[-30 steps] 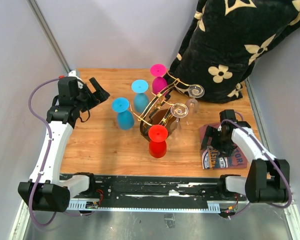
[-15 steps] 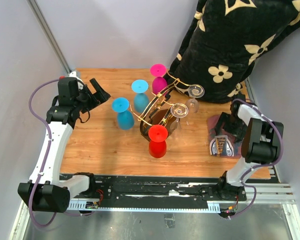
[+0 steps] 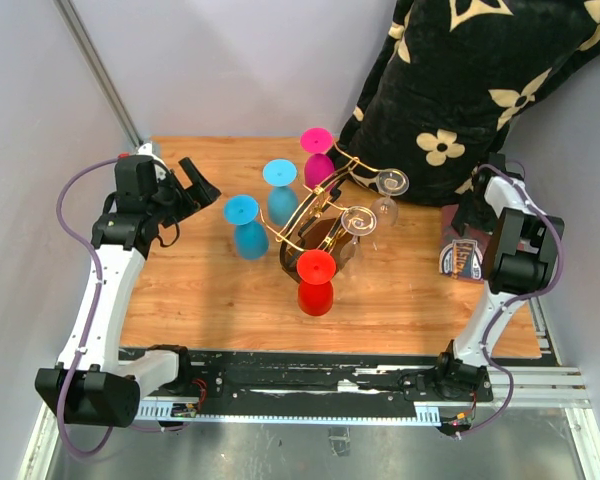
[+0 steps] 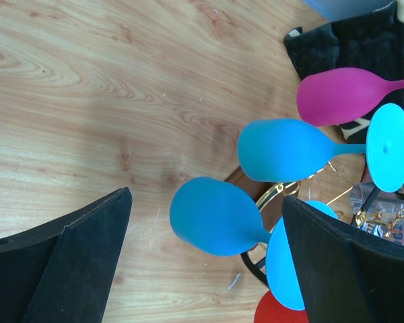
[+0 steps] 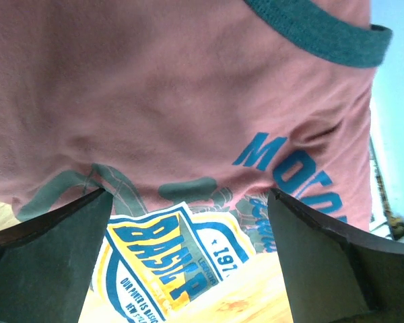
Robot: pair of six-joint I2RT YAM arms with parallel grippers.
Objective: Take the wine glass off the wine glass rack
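Gold wire is curling up from a dark brown oval base [image 3: 325, 240] near the middle of the wooden counter [image 3: 200, 290] — the wine glass rack [image 3: 330, 188] is standing there, with two clear wine glasses [image 3: 360, 222] hanging foot-up in its scroll arms on the right side. Coloured glasses are crowding round it, all foot-up: a pink glass [image 3: 317, 158] at the far end, two blue glasses [image 3: 246, 228] on the left and a red glass [image 3: 315, 284] at the near end. Whether these are hanging from the wire or sitting inverted on the wood, I cannot tell.

The left fingers [image 4: 74, 249] are gaping wide and gripping nothing; they are hovering over bare wood to the left of the rack, pointing at the nearer blue glass, apart from it.

The right fingers [image 5: 47, 269] are also spreading wide — they are framing a dusty-pink shirt [image 5: 155, 94] with blue lettering and a yellow-and-blue badge, and are closing on nothing. That shirt is lying at the counter's right edge, well apart from the rack. A black blanket [image 3: 460, 90] with cream flowers is slumping in the far right corner.
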